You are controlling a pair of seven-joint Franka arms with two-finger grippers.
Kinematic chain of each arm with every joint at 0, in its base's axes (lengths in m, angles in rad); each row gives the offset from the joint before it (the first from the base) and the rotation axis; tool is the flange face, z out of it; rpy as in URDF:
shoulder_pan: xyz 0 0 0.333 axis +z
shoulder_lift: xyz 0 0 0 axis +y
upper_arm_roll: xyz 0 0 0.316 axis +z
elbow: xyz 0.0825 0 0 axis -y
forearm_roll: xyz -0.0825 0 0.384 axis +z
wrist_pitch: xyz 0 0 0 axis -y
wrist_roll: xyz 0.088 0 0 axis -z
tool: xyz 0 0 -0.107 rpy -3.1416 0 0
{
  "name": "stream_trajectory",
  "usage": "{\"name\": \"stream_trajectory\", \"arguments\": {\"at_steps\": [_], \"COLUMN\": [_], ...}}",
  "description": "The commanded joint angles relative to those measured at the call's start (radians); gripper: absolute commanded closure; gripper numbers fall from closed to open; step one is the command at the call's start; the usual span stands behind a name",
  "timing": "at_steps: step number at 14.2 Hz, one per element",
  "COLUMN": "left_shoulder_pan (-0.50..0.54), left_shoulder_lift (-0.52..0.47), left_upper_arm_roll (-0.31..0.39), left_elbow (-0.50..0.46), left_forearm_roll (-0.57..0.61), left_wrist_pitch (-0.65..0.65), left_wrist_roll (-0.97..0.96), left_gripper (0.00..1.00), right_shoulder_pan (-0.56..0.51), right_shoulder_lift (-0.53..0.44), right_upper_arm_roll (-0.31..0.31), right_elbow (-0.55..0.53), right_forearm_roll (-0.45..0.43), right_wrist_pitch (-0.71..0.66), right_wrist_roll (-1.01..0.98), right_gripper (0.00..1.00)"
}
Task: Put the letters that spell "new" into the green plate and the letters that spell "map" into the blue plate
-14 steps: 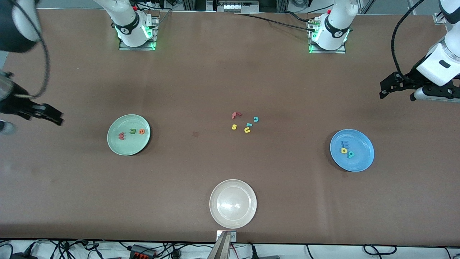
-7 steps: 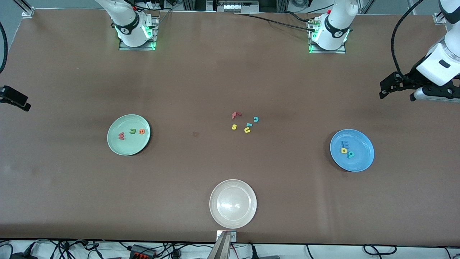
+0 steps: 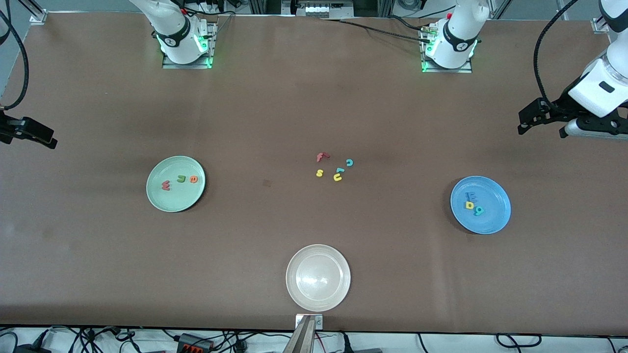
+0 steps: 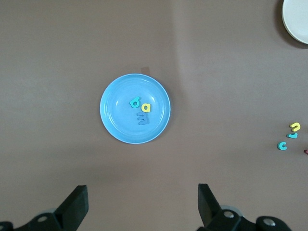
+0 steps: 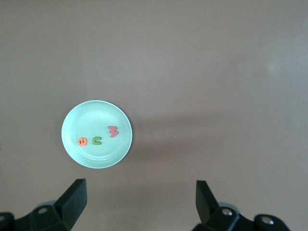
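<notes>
The pale green plate [image 3: 158,197] holds the red "w" [image 3: 166,186], olive "n" [image 3: 181,179] and orange "e" [image 3: 194,179]; the right wrist view shows this plate [image 5: 96,115] too. On the blue plate [image 3: 496,216] lie the blue "m" [image 3: 471,196], yellow "a" [image 3: 469,205] and teal "p" [image 3: 478,211], and the left wrist view also shows that plate [image 4: 115,120]. My right gripper [image 3: 46,139] [image 5: 142,199] hangs open and empty high over the table's right-arm end. My left gripper [image 3: 524,120] [image 4: 143,202] hangs open and empty over the left-arm end.
Loose letters lie mid-table: a red "f" [image 3: 321,157], teal "c" [image 3: 349,162], yellow "s" [image 3: 319,172], yellow "u" [image 3: 337,177] and one more teal piece [image 3: 339,170]. A white plate [image 3: 294,294] sits near the front camera's edge.
The right arm swung up and out toward its end of the table, then its gripper settled near the table edge. The left arm and all letters stayed put.
</notes>
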Motion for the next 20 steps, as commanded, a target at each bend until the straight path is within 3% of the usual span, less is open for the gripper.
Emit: {"name": "stream_trajectory", "arguments": {"at_steps": [1,20], "left_shoulder_pan": [0.012,0.007], "left_shoulder_lift": [0.015,0.015], "left_upper_arm_roll": [-0.012,-0.012], "left_elbow": [0.032,0.033], "left_forearm_roll": [-0.003,-0.003], "left_wrist_pitch": [-0.022,-0.033], "left_wrist_roll": [-0.001,-0.003], "left_gripper": [0.0,0.0], "right_shoulder_pan": [0.012,0.004], "right_shoulder_lift": [-0.063,-0.066], "right_upper_arm_roll": [-0.002,-0.01], "right_elbow": [-0.074,-0.077], "right_forearm_roll": [0.0,0.0], "right_wrist_pitch": [0.03,0.0], "right_wrist_roll": [-0.003,-0.018], "right_gripper": [0.0,0.0]}}
